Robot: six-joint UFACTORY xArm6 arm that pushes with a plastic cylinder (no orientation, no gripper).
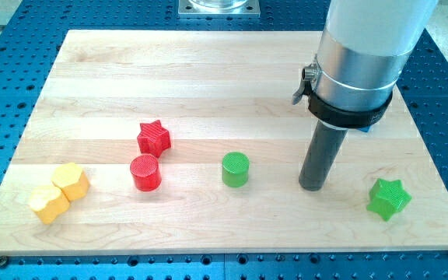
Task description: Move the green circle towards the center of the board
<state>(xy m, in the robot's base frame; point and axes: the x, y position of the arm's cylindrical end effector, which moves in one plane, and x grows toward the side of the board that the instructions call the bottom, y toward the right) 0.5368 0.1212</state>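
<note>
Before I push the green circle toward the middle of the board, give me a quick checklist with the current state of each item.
1. Green circle in view and standing free of other blocks: ok.
2. My tip visible on the board: ok, it sits to the view's right of the green circle, apart from it.
3. Tip placed to push toward the center: not ok. The circle lies below the center, so the tip should probably come round to its bottom side.
4. Path upward from the circle free of blocks: ok.
5. Green star clear of the tip: ok, it lies farther right.
6. Red circle and red star out of the way: ok, both to the view's left.
</note>
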